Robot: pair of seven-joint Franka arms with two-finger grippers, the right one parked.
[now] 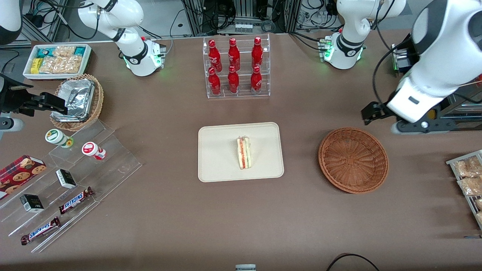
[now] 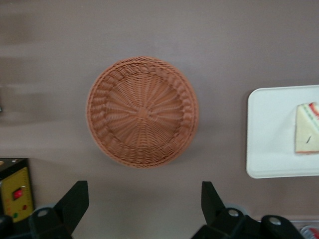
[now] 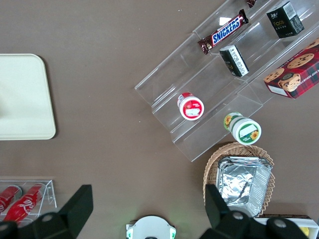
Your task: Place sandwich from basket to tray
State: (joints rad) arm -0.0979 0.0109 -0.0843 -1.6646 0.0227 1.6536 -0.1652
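The sandwich [image 1: 244, 153] [image 2: 306, 128], a pale wedge with red, orange and green layers, lies on the cream tray [image 1: 218, 150] [image 2: 269, 134] at the middle of the table. Beside the tray, toward the working arm's end, stands the reddish-brown wicker basket [image 1: 353, 160] [image 2: 142, 111] with nothing in it. My left gripper [image 1: 372, 112] [image 2: 144, 189] hangs high above the table, a little farther from the front camera than the basket. It is open wide and holds nothing. The tray's corner [image 3: 22, 97] also shows in the right wrist view.
A clear rack of red bottles [image 1: 236, 67] stands farther back than the tray. Toward the parked arm's end are acrylic steps with snacks [image 1: 75, 177], a tan basket with foil containers [image 1: 77, 101] and a white tub [image 1: 56, 60]. Bagged snacks [image 1: 469, 180] lie at the working arm's end.
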